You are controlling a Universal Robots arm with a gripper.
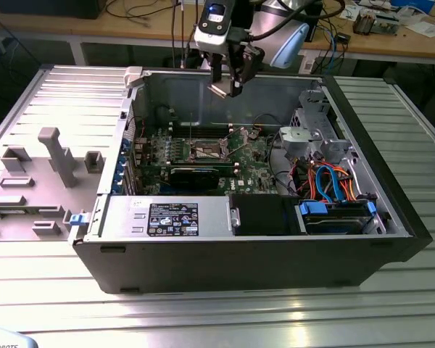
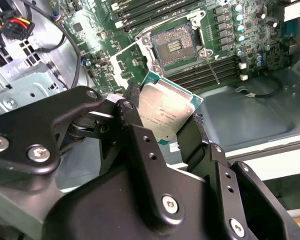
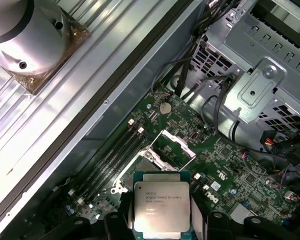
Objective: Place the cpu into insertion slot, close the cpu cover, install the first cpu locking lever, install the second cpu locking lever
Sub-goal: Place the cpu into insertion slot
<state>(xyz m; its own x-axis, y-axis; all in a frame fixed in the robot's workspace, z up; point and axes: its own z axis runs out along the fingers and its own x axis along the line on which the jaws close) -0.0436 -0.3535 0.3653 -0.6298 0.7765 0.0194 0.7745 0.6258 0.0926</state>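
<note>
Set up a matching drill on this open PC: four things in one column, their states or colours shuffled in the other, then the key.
Things:
1. cpu
2. insertion slot
3. cpu cover
4. drive cables

States or colours:
A. orange and blue
B. swung up, open
C. clamped in the gripper
D. bare, no chip in it

Pairs: 1-C; 2-D; 3-B; 4-A.

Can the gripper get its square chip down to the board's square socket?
Probably yes: the black gripper, holding the silver-grey square chip, hangs above the open case; the silver-bordered square socket lies uncovered.
</note>
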